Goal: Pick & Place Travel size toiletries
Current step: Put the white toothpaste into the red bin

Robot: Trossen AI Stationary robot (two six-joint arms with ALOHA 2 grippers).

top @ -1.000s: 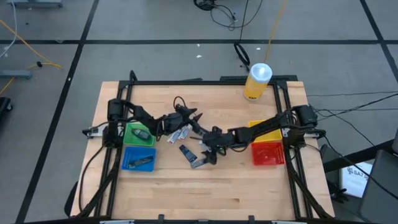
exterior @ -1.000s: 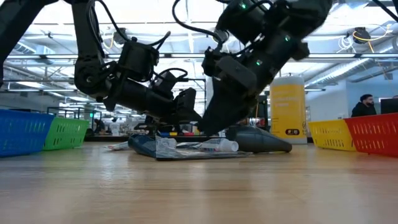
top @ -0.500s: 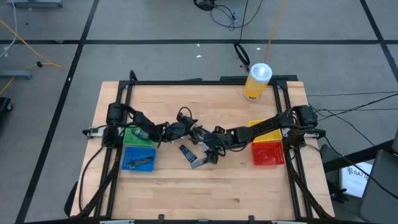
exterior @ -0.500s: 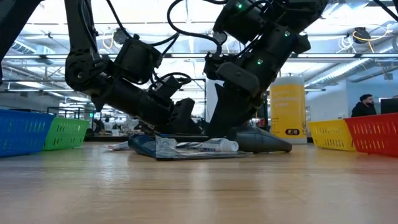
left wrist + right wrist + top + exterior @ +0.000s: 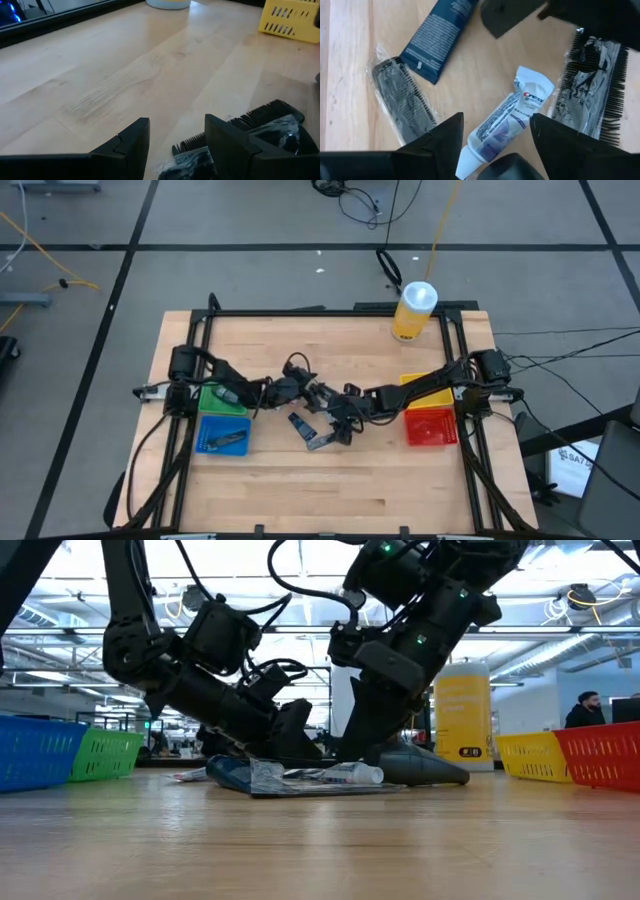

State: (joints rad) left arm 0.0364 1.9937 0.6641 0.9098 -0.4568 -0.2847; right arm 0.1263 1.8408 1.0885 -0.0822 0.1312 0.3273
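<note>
Several small toiletries lie flat at the table's middle. In the right wrist view I see a white-and-blue tube point(image 5: 506, 119), a dark blue tube point(image 5: 440, 36) and two black combs in clear wrappers point(image 5: 402, 101) point(image 5: 598, 90). My right gripper point(image 5: 499, 137) point(image 5: 336, 420) is open and low over the white-and-blue tube, one finger on either side of it without touching. My left gripper point(image 5: 177, 131) point(image 5: 305, 392) is open just beside it, low over the table. A wrapped comb point(image 5: 250, 131) lies by one of its fingers.
A green bin point(image 5: 208, 392) and a blue bin point(image 5: 205, 430) stand at the left, each with a small item inside. A yellow bin point(image 5: 428, 388) and a red bin point(image 5: 432, 427) stand at the right. A big yellow bottle point(image 5: 413, 310) stands at the far edge. A person point(image 5: 588, 710) is behind the table.
My left gripper has come down and toward the near edge, closer to the toiletries and to my right gripper. My right gripper has sunk slightly over the white-and-blue tube. The toiletries lie where they were.
</note>
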